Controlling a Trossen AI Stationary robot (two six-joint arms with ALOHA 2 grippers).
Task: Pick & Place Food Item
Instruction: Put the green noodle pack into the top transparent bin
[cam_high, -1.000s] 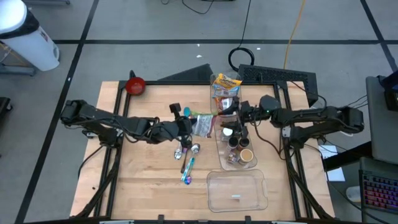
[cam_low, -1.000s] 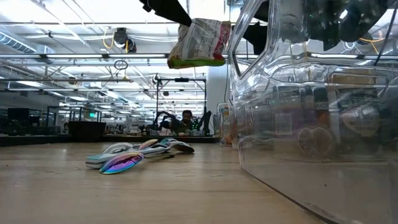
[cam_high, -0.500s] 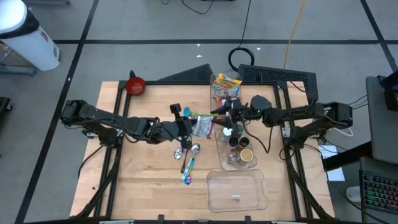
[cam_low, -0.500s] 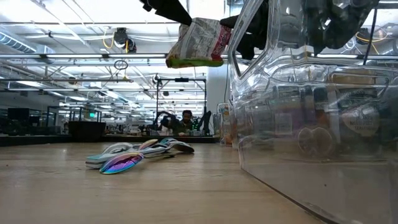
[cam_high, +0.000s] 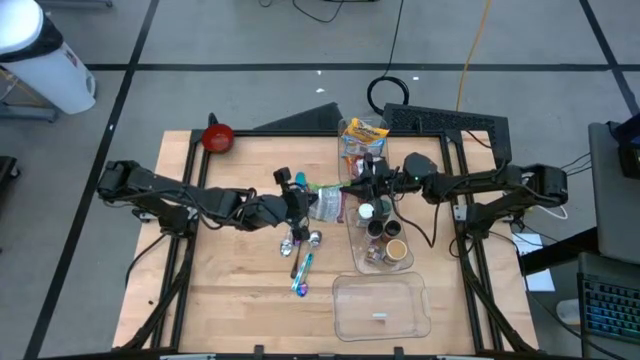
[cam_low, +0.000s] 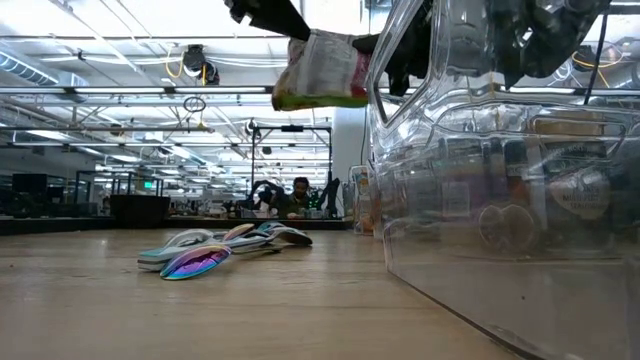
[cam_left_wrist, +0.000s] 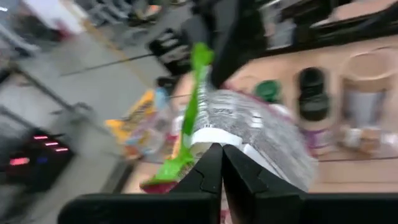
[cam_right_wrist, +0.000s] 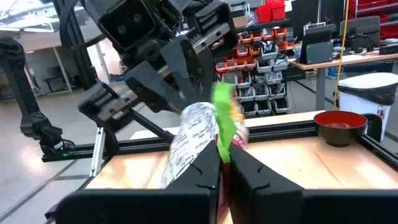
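Both my fingers, left (cam_left_wrist: 219, 163) and right (cam_right_wrist: 225, 163), pinch one snack bag (cam_high: 326, 203) (mid-air): pulling apart could tear it.

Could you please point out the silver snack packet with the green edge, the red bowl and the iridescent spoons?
Silver snack packet with green edge (cam_high: 326, 203), high view, its crinkled middle.
Red bowl (cam_high: 217, 137), high view, its centre.
Iridescent spoons (cam_low: 196, 260), low view, the nearest spoon's bowl.
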